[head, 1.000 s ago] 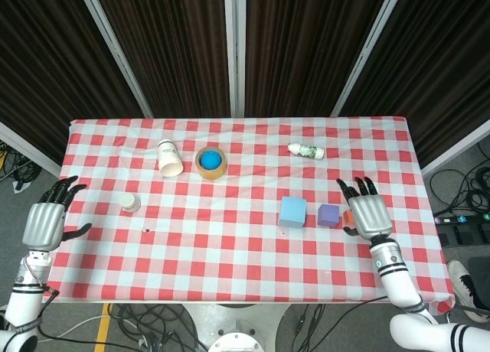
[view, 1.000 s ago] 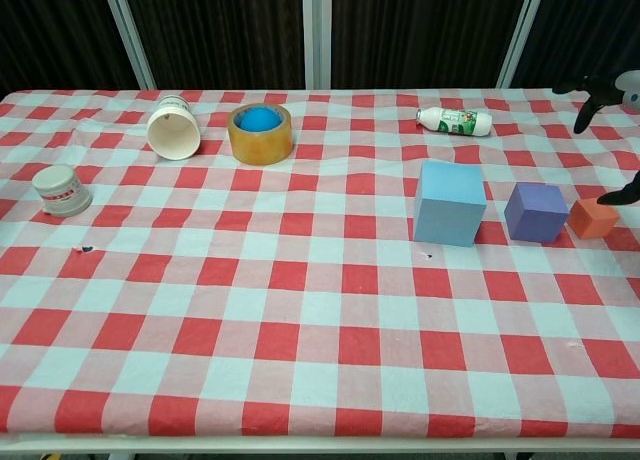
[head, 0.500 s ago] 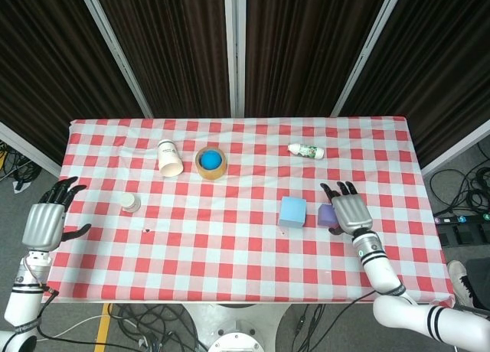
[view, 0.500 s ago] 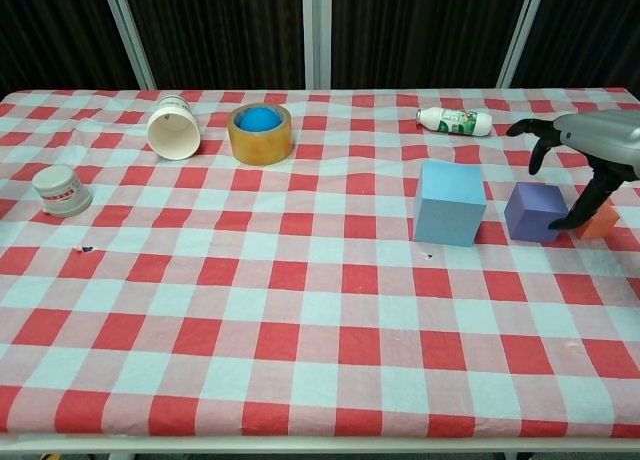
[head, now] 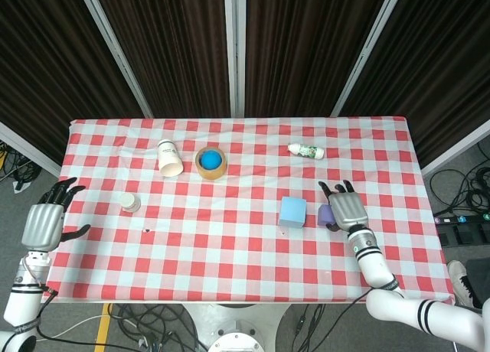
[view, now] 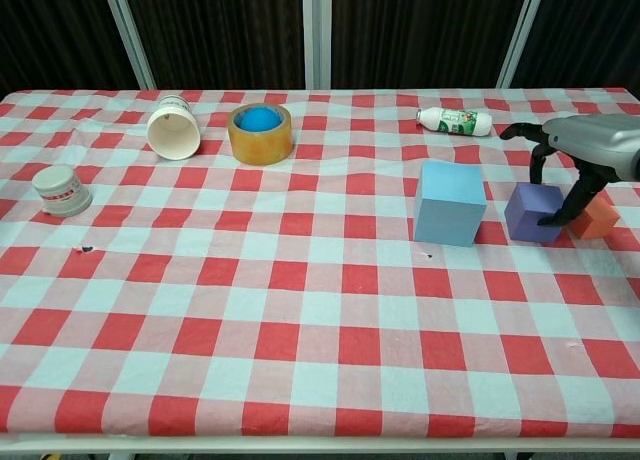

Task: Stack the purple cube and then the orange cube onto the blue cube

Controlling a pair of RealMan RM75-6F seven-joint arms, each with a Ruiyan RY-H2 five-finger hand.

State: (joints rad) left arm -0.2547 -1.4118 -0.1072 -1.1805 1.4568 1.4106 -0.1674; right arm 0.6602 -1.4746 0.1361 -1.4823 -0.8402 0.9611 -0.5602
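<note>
On the right half of a table draped in a red-and-white checked cloth (view: 300,320), the robot's right hand (view: 585,145) hangs over a small purple cube (view: 533,212), its dark fingers (view: 533,160) curved down and apart around the cube's top while the thumb reaches the cube's right side; whether any fingertip actually presses the cube cannot be told from either view. From the head view the same right hand (head: 346,206) covers only the right edge of the purple cube (head: 326,214), which sits on the cloth. Just left of it stands a larger light-blue cube (view: 449,202), near but apart from the purple one. A small orange cube (view: 597,218) rests on the cloth just right of the purple cube, partly behind the thumb; in the head view it is hidden under the hand.

At the table's far left edge, the left hand (head: 46,222) hovers off the cloth with fingers spread and holding nothing.

Toward the back of the table, a white paper cup (view: 174,128) lies on its side with its mouth toward the chest camera, beside a tan roll of tape (view: 260,133) with a blue ball (view: 259,118) sitting in its core. A small white bottle with a green label (view: 454,121) lies on its side behind the blue cube. A squat white jar (view: 60,191) sits near the left edge.
</note>
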